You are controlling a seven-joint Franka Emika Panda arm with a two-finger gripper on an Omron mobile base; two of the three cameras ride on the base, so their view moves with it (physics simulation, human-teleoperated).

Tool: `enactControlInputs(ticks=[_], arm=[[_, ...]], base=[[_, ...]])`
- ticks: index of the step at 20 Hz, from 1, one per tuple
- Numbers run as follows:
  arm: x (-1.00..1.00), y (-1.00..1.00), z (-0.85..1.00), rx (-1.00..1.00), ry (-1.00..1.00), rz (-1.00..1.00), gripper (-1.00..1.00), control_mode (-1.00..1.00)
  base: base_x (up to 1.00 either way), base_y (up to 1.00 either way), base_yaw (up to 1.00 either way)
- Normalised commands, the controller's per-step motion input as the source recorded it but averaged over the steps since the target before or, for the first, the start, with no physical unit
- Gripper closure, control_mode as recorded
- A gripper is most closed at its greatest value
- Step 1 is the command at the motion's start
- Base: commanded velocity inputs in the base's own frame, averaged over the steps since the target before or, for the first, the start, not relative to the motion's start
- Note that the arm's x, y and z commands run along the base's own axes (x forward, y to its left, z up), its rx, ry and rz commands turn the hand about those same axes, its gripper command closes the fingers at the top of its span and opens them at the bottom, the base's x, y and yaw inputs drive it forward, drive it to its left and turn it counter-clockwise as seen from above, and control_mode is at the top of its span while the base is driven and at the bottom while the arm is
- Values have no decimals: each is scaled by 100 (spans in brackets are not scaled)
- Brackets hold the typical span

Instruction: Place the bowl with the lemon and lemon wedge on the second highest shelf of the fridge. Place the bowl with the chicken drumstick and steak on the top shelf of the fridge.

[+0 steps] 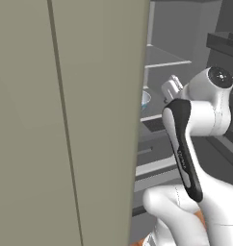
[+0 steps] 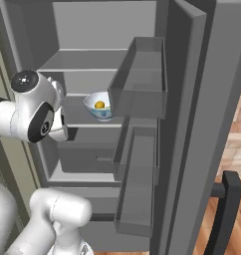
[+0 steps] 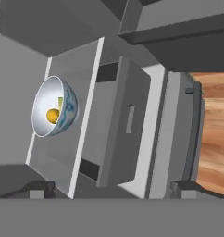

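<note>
The pincer (image 3: 111, 190) stands wide open and empty, and ahead of it the deep white, blue-patterned bowl (image 3: 54, 112) holding a lemon (image 3: 52, 115) rests on the grey second-highest fridge shelf (image 3: 81, 111), likely rigid, light, slippery, best gripped at its rim.

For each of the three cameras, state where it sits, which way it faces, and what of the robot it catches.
Left base view: behind the arm's left, facing forward past a beige panel into the fridge; white arm at lower right.
Right base view: behind the arm's right, facing the open fridge; bowl on the second highest shelf; arm at left.
Hand view: on the hand, rolled sideways, facing the shelves; open pincer at bottom.
Shared: right base and hand views both show the bowl with the lemon.
</note>
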Motion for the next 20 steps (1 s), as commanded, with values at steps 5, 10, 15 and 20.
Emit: enactControlInputs(ticks=[5,10,15,20], arm=[[0,19,0,-19,7,14,-100,-100],[-2,1,0,-1,1,0,-100,-100],[-14,0,0,0,0,0,-100,100],[0,0,0,0,0,0,-100,100]], base=[[0,0,0],[0,0,0],[-33,0,0],[-76,0,0]])
